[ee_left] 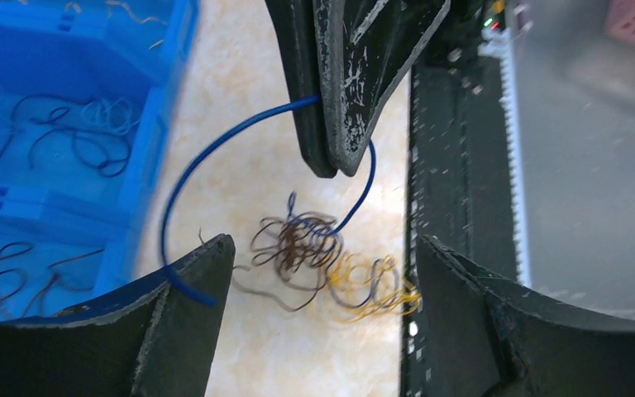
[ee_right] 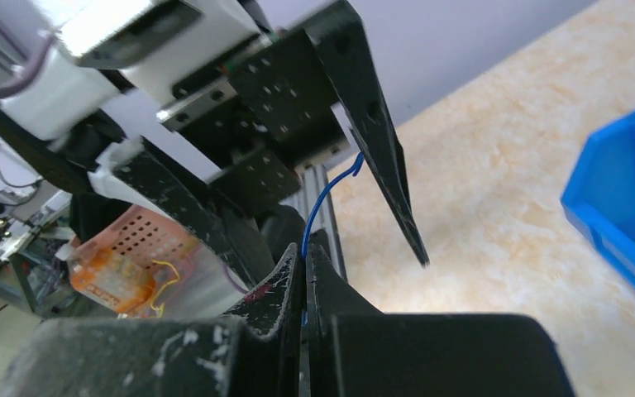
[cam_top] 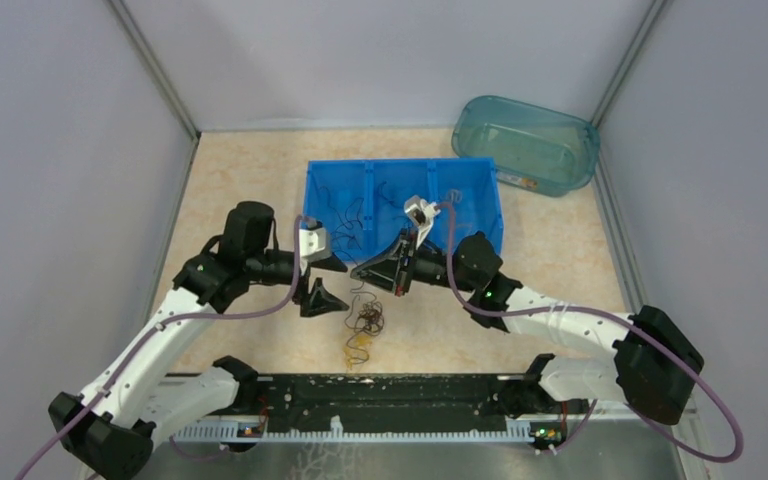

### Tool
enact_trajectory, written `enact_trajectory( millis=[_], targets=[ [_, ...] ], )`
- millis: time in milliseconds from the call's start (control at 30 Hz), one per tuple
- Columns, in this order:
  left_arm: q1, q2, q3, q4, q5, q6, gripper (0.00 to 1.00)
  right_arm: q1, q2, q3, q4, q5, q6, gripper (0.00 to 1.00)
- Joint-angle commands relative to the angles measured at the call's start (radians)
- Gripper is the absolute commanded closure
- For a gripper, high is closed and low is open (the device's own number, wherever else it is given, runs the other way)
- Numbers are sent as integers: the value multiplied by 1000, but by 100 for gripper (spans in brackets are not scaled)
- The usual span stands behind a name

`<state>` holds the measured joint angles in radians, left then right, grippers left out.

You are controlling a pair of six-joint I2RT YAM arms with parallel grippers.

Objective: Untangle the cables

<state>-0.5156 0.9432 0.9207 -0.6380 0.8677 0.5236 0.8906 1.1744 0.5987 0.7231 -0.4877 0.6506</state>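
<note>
**wirenerd:** ok so where's the tangle (cam_top: 367,320) sitting right now?

**benchrat:** It's on the worktop (cam_top: 240,180), on the near side. It's just in front of the blue bin (cam_top: 320,172) and pretty much between the two arms. Mostly brown and dark strands, with a yellow curl (cam_top: 358,346) touching its near edge.

**wirenerd:** and the pincers?

**benchrat:** The right pincer (ee_left: 335,165) is clenched on a blue wire (ee_left: 207,150), tips pinched tight, hanging well above the tangle. One side of the wire drops from the tips straight into the brown knot. The other side arcs out to the left, and its end seems to lie against one finger of the left pincer (cam_top: 335,284). That left one is spread wide and grasping nothing. From its own wrist view, the tangle sits between its two fingers.

**wirenerd:** anything in the bin?

**benchrat:** Yeah, loose wires (cam_top: 352,215), dark and tan curls scattered over its compartments. There's also a teal tub (cam_top: 570,170) at the far right, well apart from all this.
</note>
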Motion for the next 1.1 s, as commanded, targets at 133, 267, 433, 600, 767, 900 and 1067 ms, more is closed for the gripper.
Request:
enact_trajectory(
  millis=[133, 267, 433, 600, 767, 900, 1067],
  targets=[
    [-33, -77, -96, 298, 146, -318, 18, 53, -18, 115, 239, 24, 107, 100],
    [-35, -78, -111, 304, 142, -314, 26, 71, -11, 127, 280, 43, 134, 100],
    [-35, -89, -126, 311, 152, -331, 46, 74, -11, 130, 285, 61, 137, 100],
    [-37, -118, -158, 371, 132, -377, 50, 82, -2, 150, 300, 67, 144, 100],
    [-39, -109, -162, 430, 120, -431, 81, 87, 2, 159, 303, 73, 150, 100],
    [-39, -88, -142, 451, 140, -475, 99, 87, -2, 159, 294, 70, 151, 100],
    [-40, -89, -112, 486, 143, -540, 100, 85, -50, 139, 209, 90, 97, 73]
  ],
)
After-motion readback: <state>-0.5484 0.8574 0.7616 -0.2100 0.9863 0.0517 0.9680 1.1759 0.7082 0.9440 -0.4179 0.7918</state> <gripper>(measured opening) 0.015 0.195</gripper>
